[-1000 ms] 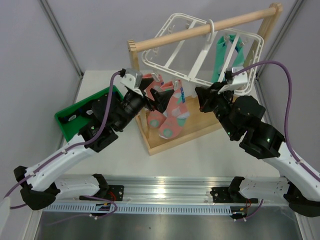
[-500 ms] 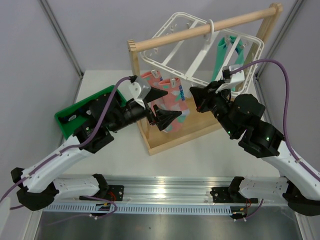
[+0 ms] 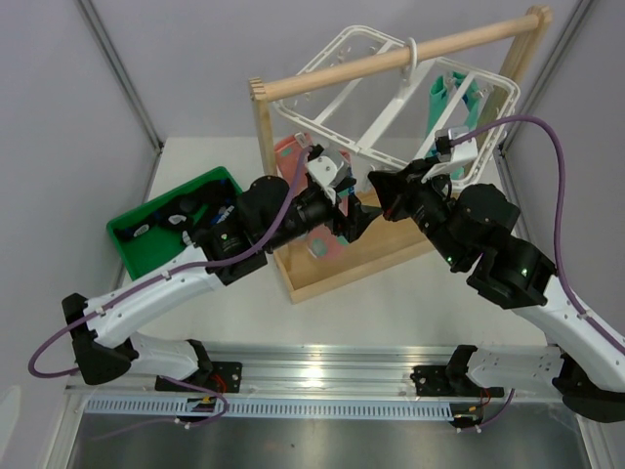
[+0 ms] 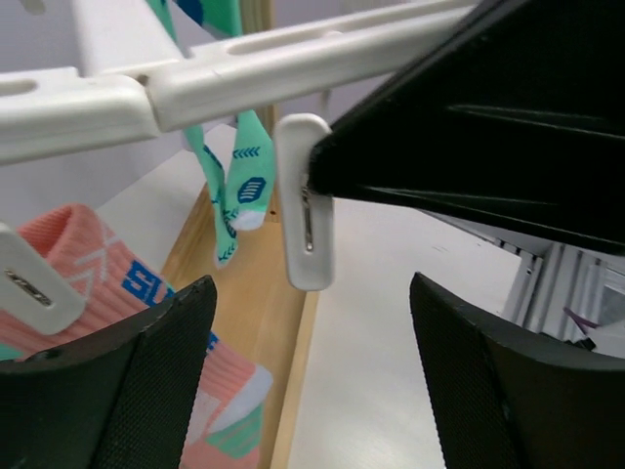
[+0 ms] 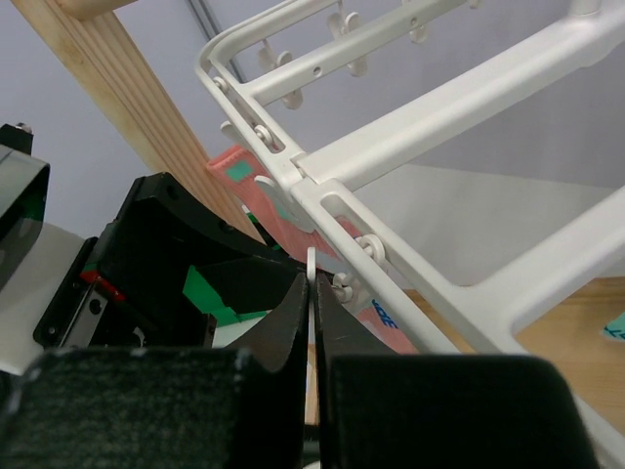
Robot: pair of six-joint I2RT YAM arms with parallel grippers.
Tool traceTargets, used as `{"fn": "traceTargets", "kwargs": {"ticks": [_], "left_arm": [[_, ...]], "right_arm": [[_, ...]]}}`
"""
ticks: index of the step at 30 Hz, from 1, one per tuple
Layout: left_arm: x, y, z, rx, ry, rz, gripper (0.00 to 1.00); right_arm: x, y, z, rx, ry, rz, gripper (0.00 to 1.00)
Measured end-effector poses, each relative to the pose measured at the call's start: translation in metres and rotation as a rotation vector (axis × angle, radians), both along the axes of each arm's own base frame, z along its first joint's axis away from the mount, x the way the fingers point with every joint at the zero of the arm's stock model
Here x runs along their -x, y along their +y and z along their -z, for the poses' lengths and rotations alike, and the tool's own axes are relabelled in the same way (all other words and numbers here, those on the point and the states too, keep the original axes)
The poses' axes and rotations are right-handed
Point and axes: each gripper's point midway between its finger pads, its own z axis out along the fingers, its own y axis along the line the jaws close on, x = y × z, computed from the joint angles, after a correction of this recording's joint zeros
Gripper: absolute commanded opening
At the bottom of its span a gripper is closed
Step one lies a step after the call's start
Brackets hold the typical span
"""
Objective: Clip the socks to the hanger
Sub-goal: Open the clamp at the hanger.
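The white hanger hangs tilted from the wooden rod. A salmon-pink sock dangles from one of its clips; the top view shows it as sock behind my left arm. My right gripper is shut on a thin white clip at the hanger's near edge. My left gripper is open just below that clip, with nothing between its fingers. In the top view the left gripper sits close to the right gripper. Black socks lie in the green bin.
The hanger's hook is on the rod of a light wooden rack, whose base lies under both grippers. Teal-green socks hang at the hanger's far right. The green bin stands at the left.
My left arm has swung right, away from the salmon sock and under the hanger, up to the clip held by my right gripper. The right arm has barely moved.
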Motion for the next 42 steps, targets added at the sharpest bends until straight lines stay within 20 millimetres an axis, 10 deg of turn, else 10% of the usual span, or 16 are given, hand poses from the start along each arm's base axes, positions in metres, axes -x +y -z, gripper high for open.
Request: {"fn": "traceTargets", "kwargs": {"ticks": [14, 19, 23, 31, 42], "left_arm": [[-0.012, 0.002, -0.031, 0.107, -0.067, -0.064, 0.52], [-0.008, 0.0, -0.034, 0.119, -0.071, -0.043, 0.26], [-0.005, -0.003, -0.035, 0.12, -0.08, -0.017, 0.13], [0.0, -0.007, -0.038, 0.125, -0.11, 0.018, 0.13], [0.003, -0.01, -0.036, 0.092, -0.177, 0.056, 0.15]], "right_arm": [[0.002, -0.001, -0.002, -0.011, 0.0, -0.004, 0.0], [0.002, -0.001, -0.002, -0.014, 0.003, -0.004, 0.0], [0.003, -0.001, -0.003, -0.025, 0.007, -0.009, 0.21], [0.011, -0.019, -0.015, -0.058, 0.027, 0.015, 0.46], [0.016, -0.033, -0.017, -0.084, 0.068, 0.048, 0.48]]}}
